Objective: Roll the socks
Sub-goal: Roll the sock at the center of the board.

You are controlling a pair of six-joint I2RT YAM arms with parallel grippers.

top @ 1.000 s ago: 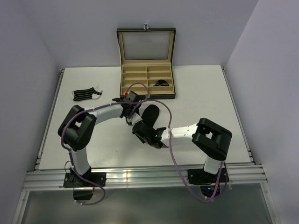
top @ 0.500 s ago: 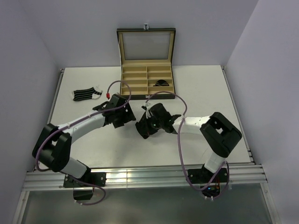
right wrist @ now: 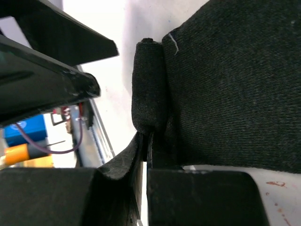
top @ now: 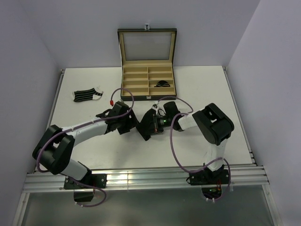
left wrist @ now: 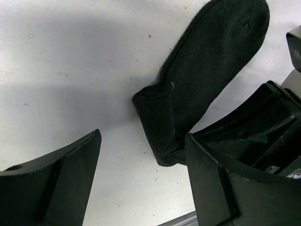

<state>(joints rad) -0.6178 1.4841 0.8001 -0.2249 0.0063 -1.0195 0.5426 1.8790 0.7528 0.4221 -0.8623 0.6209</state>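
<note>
A plain black sock [left wrist: 207,70] lies flat on the white table, its near end folded into a thick roll [left wrist: 155,113]. My right gripper [right wrist: 146,155] is shut on the edge of that rolled end [right wrist: 148,89]. My left gripper [left wrist: 141,141] is open, its fingers [left wrist: 61,179] straddling the rolled end without touching it. In the top view both grippers, left [top: 130,126] and right [top: 146,129], meet at table centre and hide most of this sock. A striped sock [top: 87,95] lies flat at the far left. A rolled striped bundle [top: 162,84] sits in the box.
The open black box with tan lining [top: 141,75] stands at the back centre, lid upright. The right gripper's body [left wrist: 263,122] is close beside my left gripper's right finger. The table's near edge and metal rail [top: 141,176] run along the front.
Both arms moved in on the black sock at centre. The right gripper swung round and took hold of its end, which is now rolled over. The left gripper rose a little beside it.
</note>
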